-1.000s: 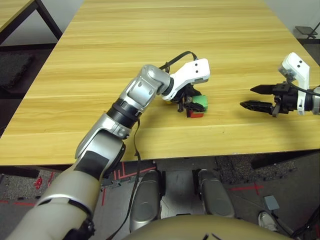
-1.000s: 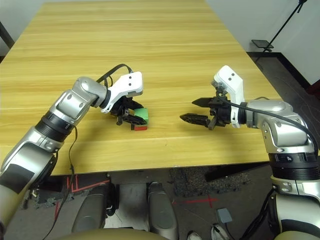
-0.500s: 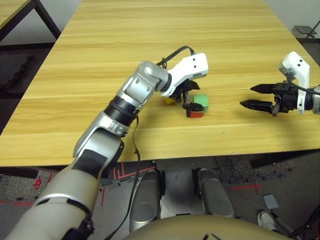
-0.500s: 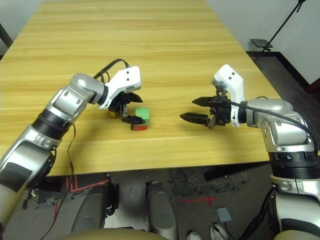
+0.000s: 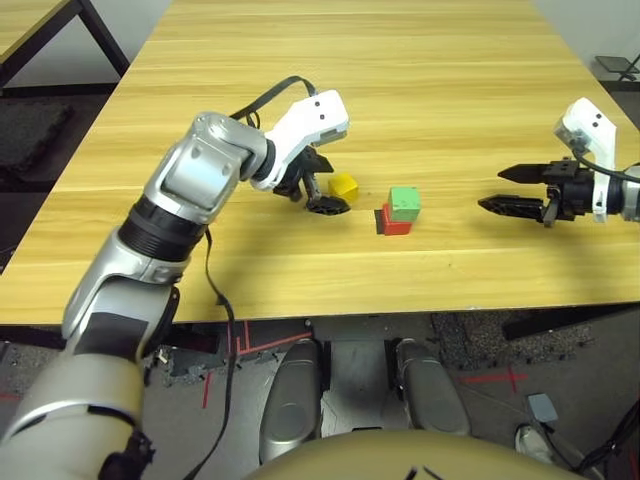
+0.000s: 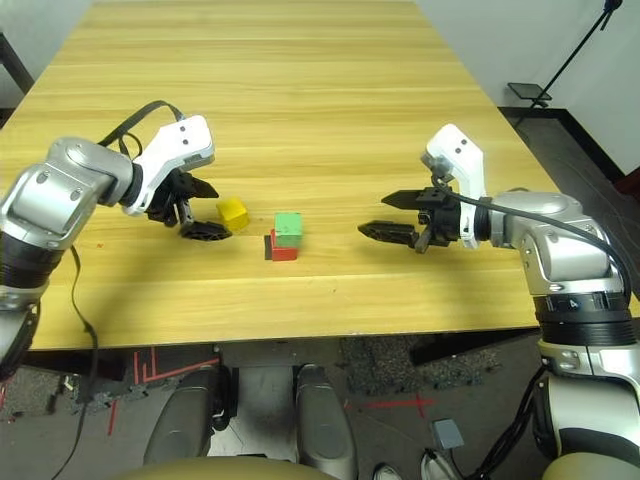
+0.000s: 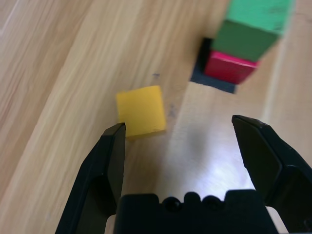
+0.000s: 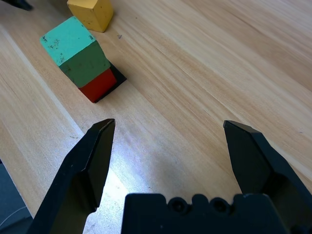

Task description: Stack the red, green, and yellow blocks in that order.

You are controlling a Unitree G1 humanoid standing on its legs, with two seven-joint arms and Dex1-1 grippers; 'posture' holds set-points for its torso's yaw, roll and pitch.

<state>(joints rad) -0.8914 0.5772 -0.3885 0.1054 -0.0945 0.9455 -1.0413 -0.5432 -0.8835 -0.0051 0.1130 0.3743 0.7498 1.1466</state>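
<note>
The green block (image 5: 404,202) sits on top of the red block (image 5: 393,225) near the middle of the table, slightly askew. The yellow block (image 5: 343,186) lies alone on the wood just left of that stack. My left gripper (image 5: 315,190) is open and empty right beside the yellow block, on its left. In the left wrist view the yellow block (image 7: 140,110) lies just ahead of one fingertip, with the stack (image 7: 241,44) further off. My right gripper (image 5: 495,190) hovers open and empty to the right of the stack, pointing at it.
A thin flat black square (image 5: 381,217) lies under the red block and pokes out on its left. The wooden table (image 5: 300,70) stretches bare beyond the blocks. Its front edge (image 5: 330,305) runs close below them.
My left gripper opened, let go of the green block on the red one, and drew back to the left past the yellow block. The right arm stayed put.
</note>
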